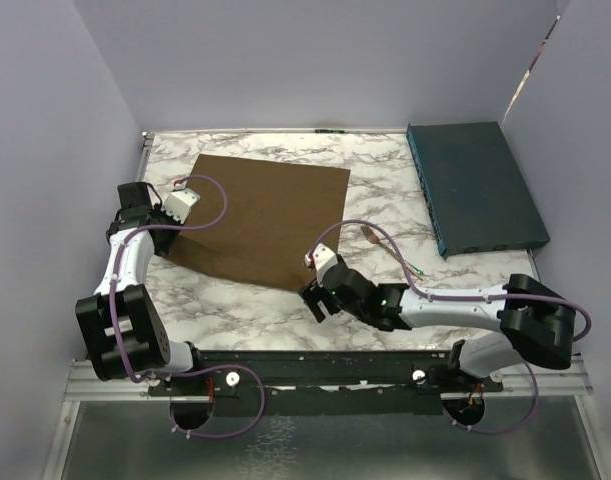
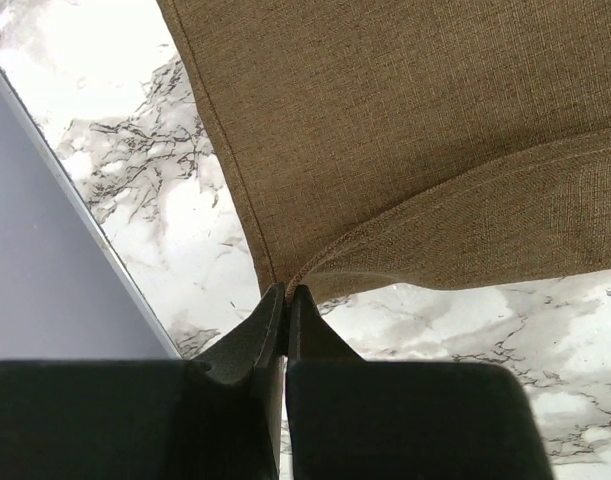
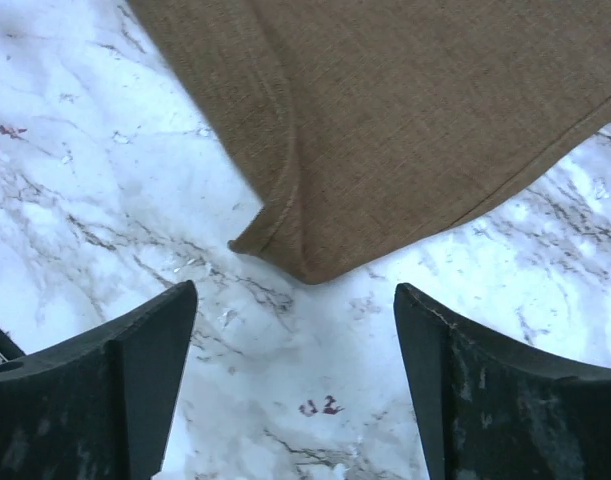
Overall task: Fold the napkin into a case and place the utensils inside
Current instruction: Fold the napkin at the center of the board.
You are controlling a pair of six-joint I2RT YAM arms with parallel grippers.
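Observation:
The brown napkin (image 1: 260, 217) lies spread on the marble table, roughly square. My left gripper (image 1: 168, 237) is shut on its near-left corner, pinching the cloth edge (image 2: 285, 283) and lifting it slightly. My right gripper (image 1: 319, 298) is open and empty, just in front of the napkin's near-right corner (image 3: 285, 262), which lies flat with a slightly curled edge. The fork (image 1: 390, 249) lies on the table right of the napkin, partly crossed by the right arm's cable.
A dark teal flat box (image 1: 473, 185) lies at the back right. Grey walls enclose the table on the left, back and right. Purple cables loop over both arms. A small red mark (image 3: 318, 406) is on the marble between my right fingers.

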